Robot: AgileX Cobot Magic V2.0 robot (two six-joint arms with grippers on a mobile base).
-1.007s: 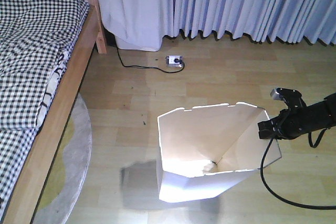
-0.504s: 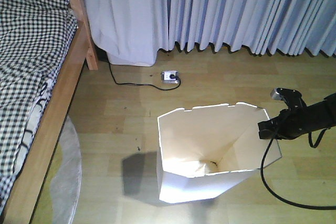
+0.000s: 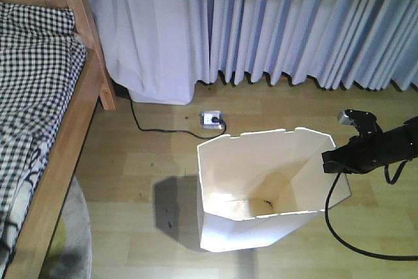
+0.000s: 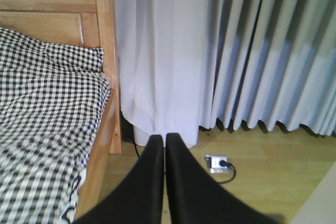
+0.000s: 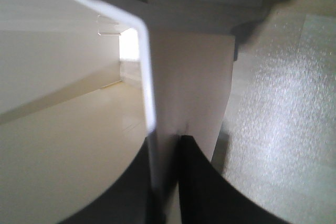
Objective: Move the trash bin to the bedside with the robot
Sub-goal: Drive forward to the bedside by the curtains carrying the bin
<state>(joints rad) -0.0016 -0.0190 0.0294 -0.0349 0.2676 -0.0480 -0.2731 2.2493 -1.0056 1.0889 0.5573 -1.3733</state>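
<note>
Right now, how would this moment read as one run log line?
right gripper: shut on bin rim | left gripper: shut, empty | bin: held tilted above floor, apart from bed

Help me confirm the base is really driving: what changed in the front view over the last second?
The bed frame slid left in view; the curtain and power strip dropped toward the far rim of the trash bin, so the camera apparently rolled forward, bin along. Unchanged: the right gripper stays clamped on the bin's right wall, both at the same spot in view.
</note>
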